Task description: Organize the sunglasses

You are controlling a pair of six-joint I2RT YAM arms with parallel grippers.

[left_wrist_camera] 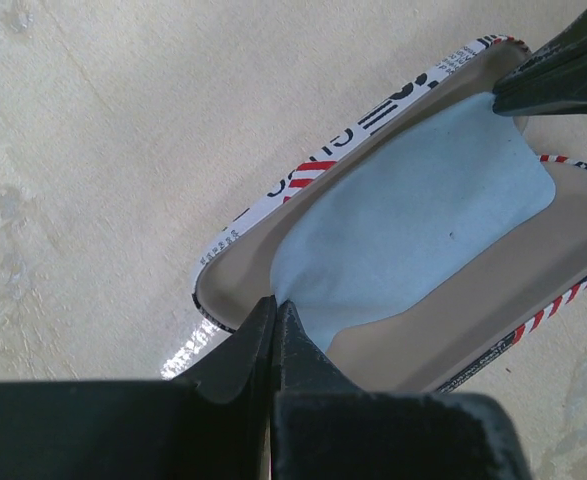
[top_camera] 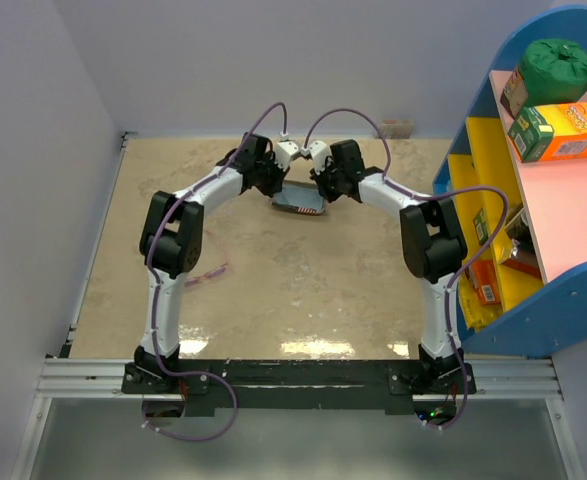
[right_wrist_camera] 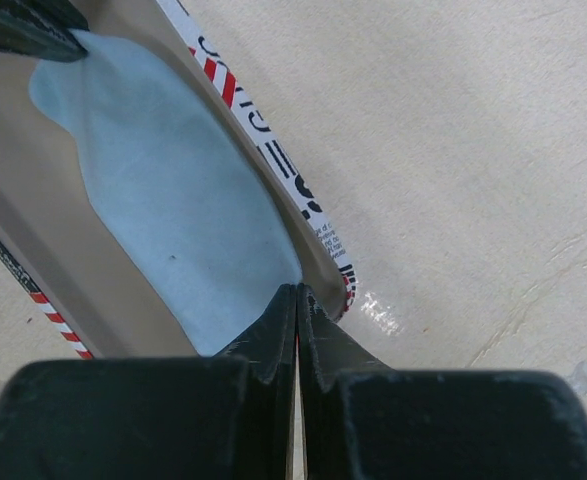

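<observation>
The open flag-print case (top_camera: 299,204) lies at the far middle of the table. The light blue cloth (left_wrist_camera: 413,220) lies spread inside it and also shows in the right wrist view (right_wrist_camera: 163,170). My left gripper (left_wrist_camera: 275,305) is shut on one corner of the cloth at one end of the case (left_wrist_camera: 303,175). My right gripper (right_wrist_camera: 298,290) is shut on the opposite corner, just inside the case rim (right_wrist_camera: 273,150). In the top view the left gripper (top_camera: 285,188) and right gripper (top_camera: 318,190) meet over the case. The pink-purple sunglasses (top_camera: 211,272) lie on the table at the left, beside the left arm.
A blue and yellow shelf unit (top_camera: 533,220) stands along the right side, holding an orange and green box (top_camera: 558,132), a green bag (top_camera: 558,65) and small items lower down. Walls close the left and far sides of the table (top_camera: 303,290).
</observation>
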